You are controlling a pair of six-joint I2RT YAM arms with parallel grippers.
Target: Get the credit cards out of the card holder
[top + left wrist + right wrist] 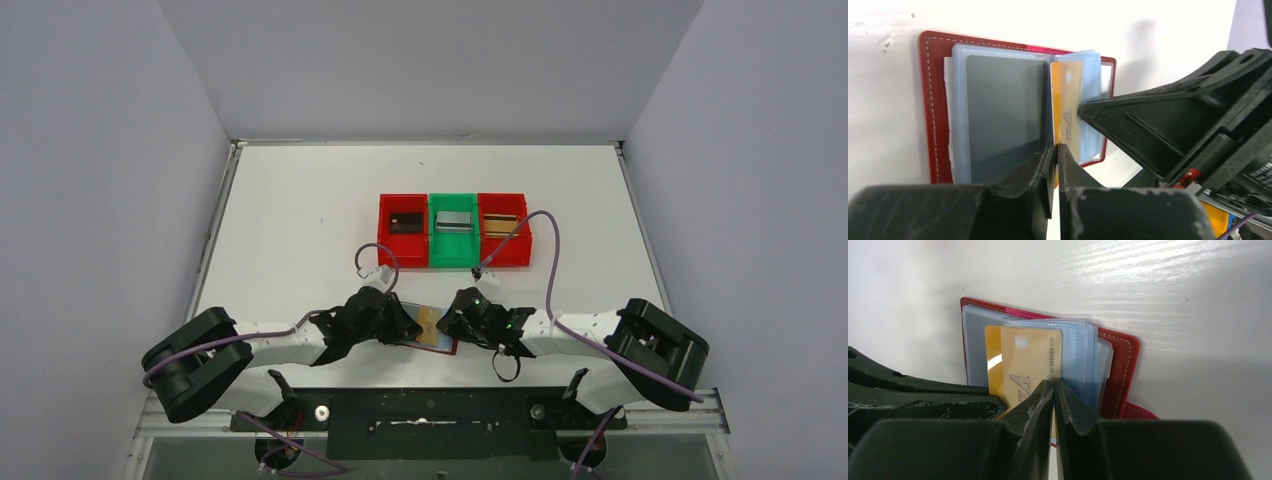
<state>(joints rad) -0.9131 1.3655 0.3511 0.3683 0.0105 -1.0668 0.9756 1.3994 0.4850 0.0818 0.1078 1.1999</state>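
The dark red card holder (440, 345) lies open at the near table edge between both grippers. One gold credit card (1020, 357) stands raised in a clear sleeve, its left part bare. My left gripper (1056, 147) is shut on this card's near edge. From the other side, my right gripper (1054, 385) is slightly open at the same raised page where sleeve and card overlap. I cannot tell whether it pinches the card. A dark grey card (1003, 115) lies in the holder's left sleeve. The right gripper's finger (1148, 120) touches the gold card (1068, 100) in the left wrist view.
Three bins stand in a row mid-table. The red bin (386, 240) holds a black card (404, 223), the green bin (452, 255) a silver card (453, 221), and the right red bin (522, 240) a gold-tan card (500, 223). Purple cables arc over the arms.
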